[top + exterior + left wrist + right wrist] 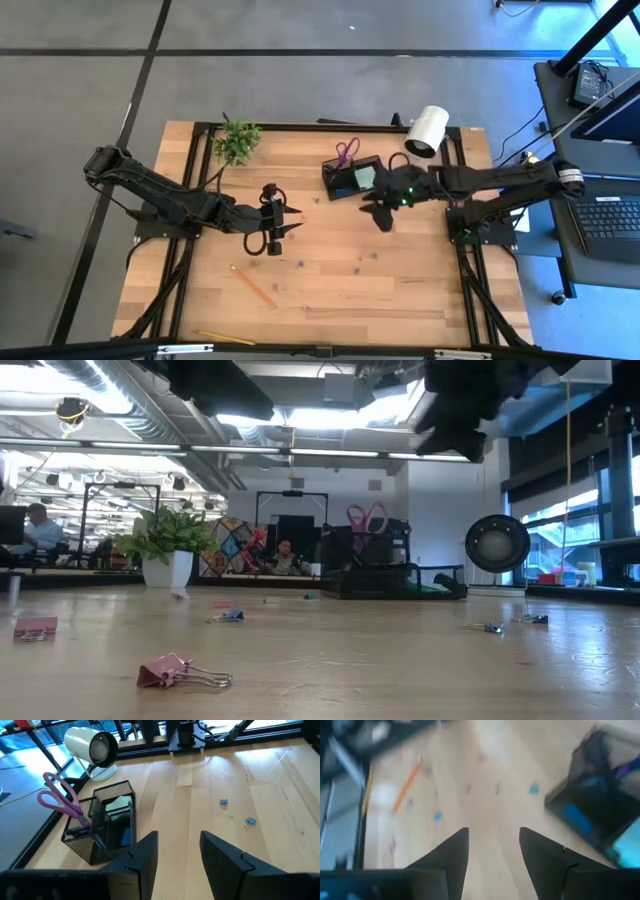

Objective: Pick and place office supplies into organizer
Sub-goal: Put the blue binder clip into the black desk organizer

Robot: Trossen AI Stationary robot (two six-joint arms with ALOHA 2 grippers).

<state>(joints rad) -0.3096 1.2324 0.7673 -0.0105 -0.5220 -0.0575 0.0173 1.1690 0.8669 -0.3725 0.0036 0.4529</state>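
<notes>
— Why are both grippers empty?
— My left gripper (290,226) hangs parted mid-table, nothing between its fingers. My right gripper (378,214), likewise spread, hovers beside the organizer (352,178), where scissors (344,153) already stand; a pencil (254,286) lies front-left, awaiting pickup.

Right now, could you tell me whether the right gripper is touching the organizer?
Apart. The right wrist view shows the right gripper open above bare wood, with the organizer off to one side and table between them.
</notes>
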